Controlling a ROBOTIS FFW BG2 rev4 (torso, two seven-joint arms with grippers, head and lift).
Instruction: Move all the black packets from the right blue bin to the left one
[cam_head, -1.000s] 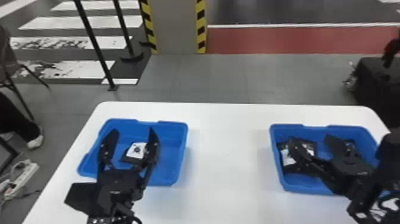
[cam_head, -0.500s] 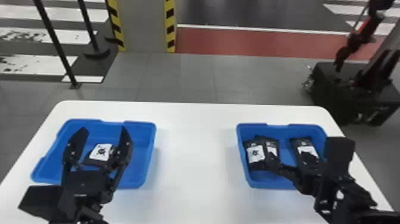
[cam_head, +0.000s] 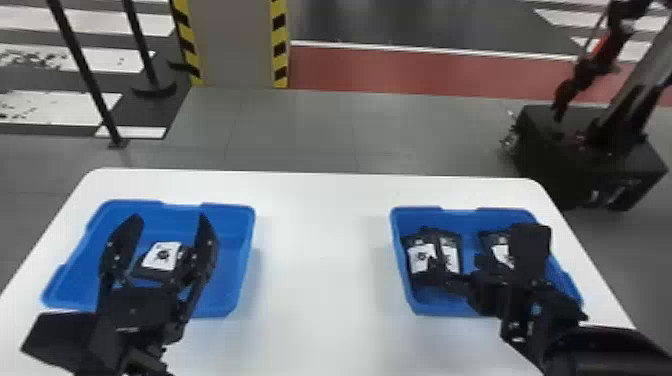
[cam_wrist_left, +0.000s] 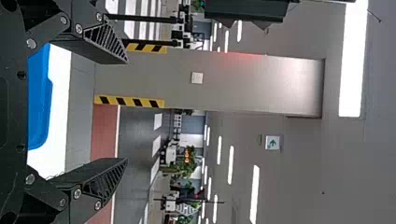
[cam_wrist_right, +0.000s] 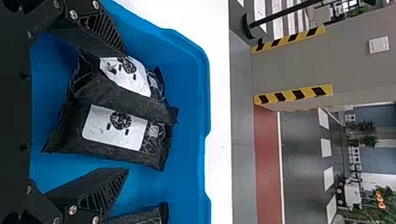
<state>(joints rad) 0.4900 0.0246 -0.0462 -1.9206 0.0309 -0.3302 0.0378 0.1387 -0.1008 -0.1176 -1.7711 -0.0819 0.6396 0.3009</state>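
The right blue bin (cam_head: 437, 309) has bare room between 2 black packets (cam_wrist_right: 114, 128) and its far edge. The right gripper (cam_head: 482, 255) and left gripper (cam_head: 169, 219) are wide open, holding nothing.

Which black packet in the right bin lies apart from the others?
The rightmost packet in the right bin: a gap separates it from the other two packets, which overlap near the left wall.
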